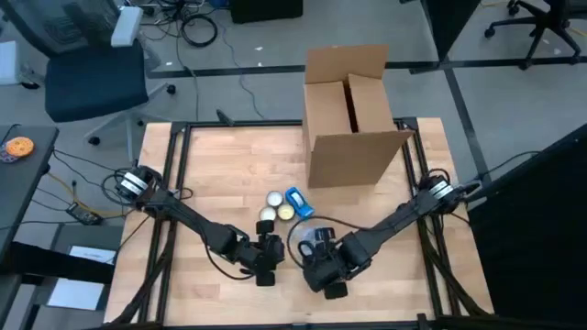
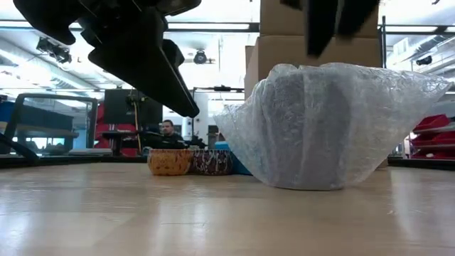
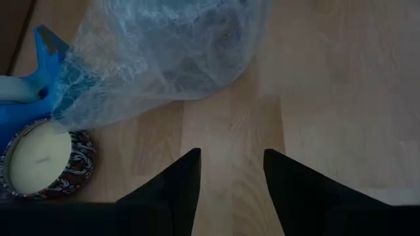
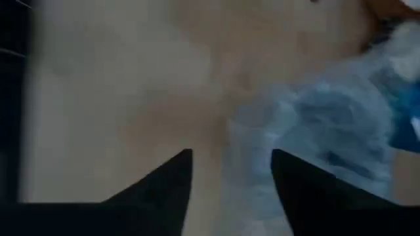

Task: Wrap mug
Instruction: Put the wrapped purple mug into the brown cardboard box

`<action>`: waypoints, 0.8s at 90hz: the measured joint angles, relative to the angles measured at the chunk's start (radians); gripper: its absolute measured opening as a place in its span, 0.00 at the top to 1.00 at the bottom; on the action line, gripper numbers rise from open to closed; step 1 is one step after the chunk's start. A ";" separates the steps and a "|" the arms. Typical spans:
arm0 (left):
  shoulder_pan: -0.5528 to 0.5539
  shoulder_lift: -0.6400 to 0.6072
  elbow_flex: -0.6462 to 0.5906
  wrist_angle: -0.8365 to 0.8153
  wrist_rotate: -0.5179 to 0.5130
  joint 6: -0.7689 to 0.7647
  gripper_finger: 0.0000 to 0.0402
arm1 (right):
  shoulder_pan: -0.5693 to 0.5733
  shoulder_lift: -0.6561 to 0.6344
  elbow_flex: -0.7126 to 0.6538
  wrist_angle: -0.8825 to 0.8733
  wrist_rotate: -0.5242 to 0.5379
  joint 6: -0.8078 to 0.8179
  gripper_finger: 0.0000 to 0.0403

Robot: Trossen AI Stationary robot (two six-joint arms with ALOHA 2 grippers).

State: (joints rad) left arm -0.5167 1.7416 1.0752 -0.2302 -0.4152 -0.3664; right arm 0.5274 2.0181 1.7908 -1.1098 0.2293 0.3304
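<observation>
Nearest me, both claws hover low over the worktop (image 1: 211,174): the left claw (image 1: 266,273) at seven o'clock of the bubble-wrapped mug (image 1: 307,236), the right claw (image 1: 332,286) at five o'clock, both spread wide and empty. Beyond, two candles (image 1: 272,206) at eleven o'clock, then a cardboard box (image 1: 353,119).

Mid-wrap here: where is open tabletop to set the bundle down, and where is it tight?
Bare wood lies left of the cardboard box, from the table's far edge to the left arm. Crowded: the near centre, where candles, blue item, bubble-wrapped bundle, left gripper and right gripper cluster.
</observation>
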 joint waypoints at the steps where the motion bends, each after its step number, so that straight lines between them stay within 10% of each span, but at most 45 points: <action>1: 0.000 0.000 0.000 0.000 0.000 0.000 0.62 | -0.002 0.005 0.000 -0.003 0.001 -0.004 0.50; 38: 0.000 0.000 0.000 -0.020 0.001 0.000 0.62 | -0.085 0.238 0.008 -0.029 -0.116 -0.067 0.34; 72: 0.000 -0.025 0.027 -0.139 0.092 -0.006 0.62 | -0.098 0.182 -0.002 -0.036 -0.083 -0.062 0.67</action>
State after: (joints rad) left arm -0.5171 1.7170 1.1021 -0.3692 -0.3229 -0.3725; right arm 0.4293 2.2000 1.7892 -1.1462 0.1467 0.2681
